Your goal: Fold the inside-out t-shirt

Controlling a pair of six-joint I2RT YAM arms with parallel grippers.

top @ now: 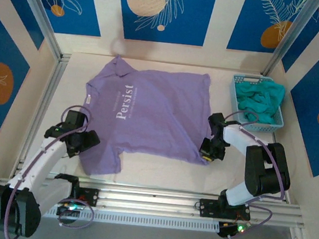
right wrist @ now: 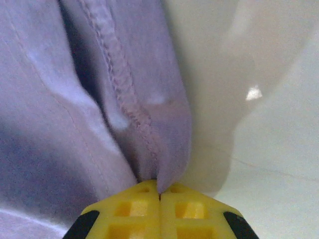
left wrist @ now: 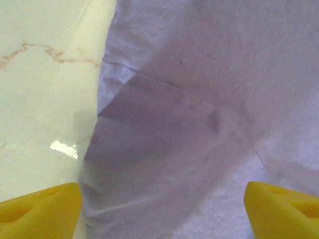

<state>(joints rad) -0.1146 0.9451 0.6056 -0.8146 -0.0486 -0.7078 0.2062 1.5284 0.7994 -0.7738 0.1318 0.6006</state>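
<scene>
The right end effector (right wrist: 159,193) is pinching the lavender t-shirt (top: 149,112) by its hem corner; the left end effector (left wrist: 162,209) is hanging spread wide over a sleeve on the tabletop (top: 159,168).

Matt lavender cloth t-shirt (top: 155,110); glossy pale table (top: 159,168)

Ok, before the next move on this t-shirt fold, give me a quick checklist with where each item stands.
1. Right gripper shut on the t-shirt hem: ok.
2. Left gripper holding cloth: not ok, it is open over the shirt's edge.
3. Shirt lying flat: not ok, the cloth is creased and ridged near the right gripper.
4. Blue basket with the teal garment apart from the shirt: ok.
5. Number of layers in the right gripper: cannot tell.
</scene>
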